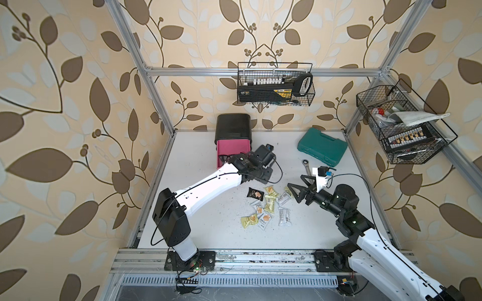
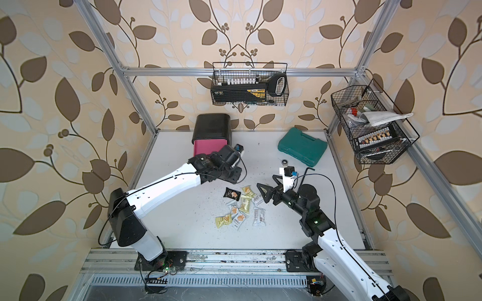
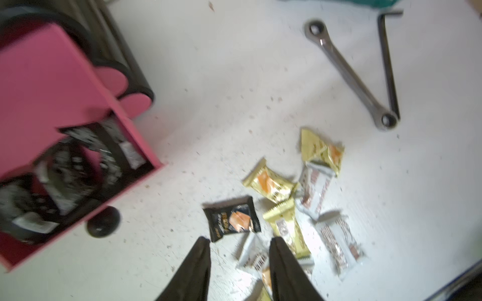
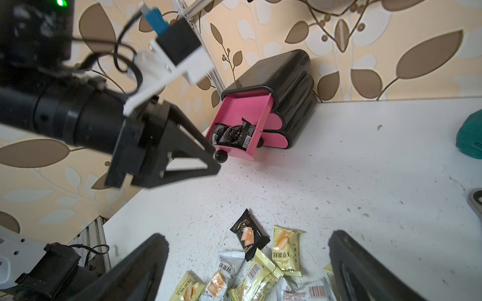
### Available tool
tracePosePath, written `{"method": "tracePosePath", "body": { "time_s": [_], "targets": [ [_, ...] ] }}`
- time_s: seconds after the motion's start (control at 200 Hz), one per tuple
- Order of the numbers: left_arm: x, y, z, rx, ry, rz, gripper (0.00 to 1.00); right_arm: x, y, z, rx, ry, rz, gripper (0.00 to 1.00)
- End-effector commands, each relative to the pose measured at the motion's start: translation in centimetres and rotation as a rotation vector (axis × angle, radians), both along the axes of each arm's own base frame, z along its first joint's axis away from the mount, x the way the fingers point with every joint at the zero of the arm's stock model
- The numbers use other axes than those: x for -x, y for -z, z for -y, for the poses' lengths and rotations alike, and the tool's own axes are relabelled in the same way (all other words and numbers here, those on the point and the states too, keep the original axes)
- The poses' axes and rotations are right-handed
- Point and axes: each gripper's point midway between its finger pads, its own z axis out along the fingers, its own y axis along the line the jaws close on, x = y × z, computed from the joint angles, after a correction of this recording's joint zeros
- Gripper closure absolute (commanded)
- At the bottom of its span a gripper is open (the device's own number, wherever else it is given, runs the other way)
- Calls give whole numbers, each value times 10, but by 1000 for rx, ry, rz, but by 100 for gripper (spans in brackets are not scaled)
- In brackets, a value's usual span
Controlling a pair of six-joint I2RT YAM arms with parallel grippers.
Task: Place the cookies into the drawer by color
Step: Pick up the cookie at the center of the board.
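White tabletop (image 1: 208, 229), cookies (image 1: 268, 206) heaped near both empty tools, right tool (image 4: 246, 234) wide apart, left tool (image 3: 240, 239) slightly parted.

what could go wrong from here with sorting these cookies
1. The one black packet on the table lies against the pile of yellow and white packets, so a pinch might lift two colours at once.
2. The left gripper and the wide-open right gripper both hang by that pile and could bump.
3. Black packets lie inside the pulled-out top drawer and may jam it on closing.
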Motion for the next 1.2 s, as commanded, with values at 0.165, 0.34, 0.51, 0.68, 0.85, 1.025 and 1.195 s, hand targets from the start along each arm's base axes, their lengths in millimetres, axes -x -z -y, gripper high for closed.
{"method": "tracePosePath", "body": {
  "time_s": [0.165, 0.34, 0.51, 0.68, 0.85, 1.025, 1.195],
  "targets": [
    [-7, 68, -26, -177, -159, -94, 2, 0, -2, -1, 5, -1, 17, 1],
    [-17, 106, -18, -198, -247, -140, 2, -1, 1, 0, 7, 6, 11, 1],
    [-19, 126, -15, -197, -239, -178, 2, -2, 2, -2, 8, -2, 2, 1],
    [-14, 144, -20, -193, -256, -228, 2, -1, 1, -2, 7, -4, 8, 1],
    [-8, 161, -27, -190, -288, -273, 2, -2, 2, -1, 8, 0, 3, 1],
    [3, 177, -32, -185, -317, -319, 3, -3, 4, -3, 10, -6, -6, 1],
    [16, 196, -32, -174, -326, -387, 17, -3, 5, -2, 11, 0, -5, 1]
  ]
}}
